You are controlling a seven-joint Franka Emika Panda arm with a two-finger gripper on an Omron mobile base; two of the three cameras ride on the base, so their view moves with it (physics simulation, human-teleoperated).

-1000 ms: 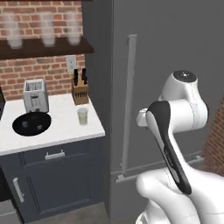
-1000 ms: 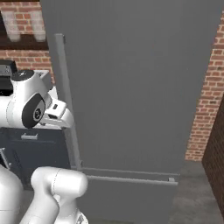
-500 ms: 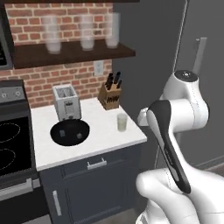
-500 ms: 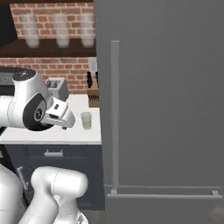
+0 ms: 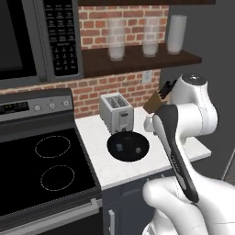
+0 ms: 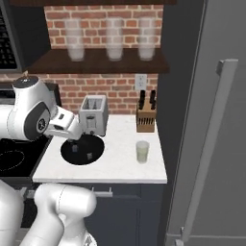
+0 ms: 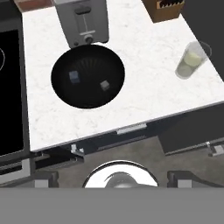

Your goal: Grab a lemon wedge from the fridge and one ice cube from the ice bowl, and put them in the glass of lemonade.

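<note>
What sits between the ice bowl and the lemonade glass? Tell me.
Nothing: bare white counter separates the ice bowl from the glass of lemonade, clearest in the hand view.

Brick wall (image 6: 115, 91), white counter (image 6: 120, 163) (marbled), dark shelf (image 6: 101, 62)

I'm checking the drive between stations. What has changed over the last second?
The base drove left, from the closed fridge to the counter. Nothing was taken or let go. The bowl, its two ice cubes and the lemonade glass stayed put.
</note>
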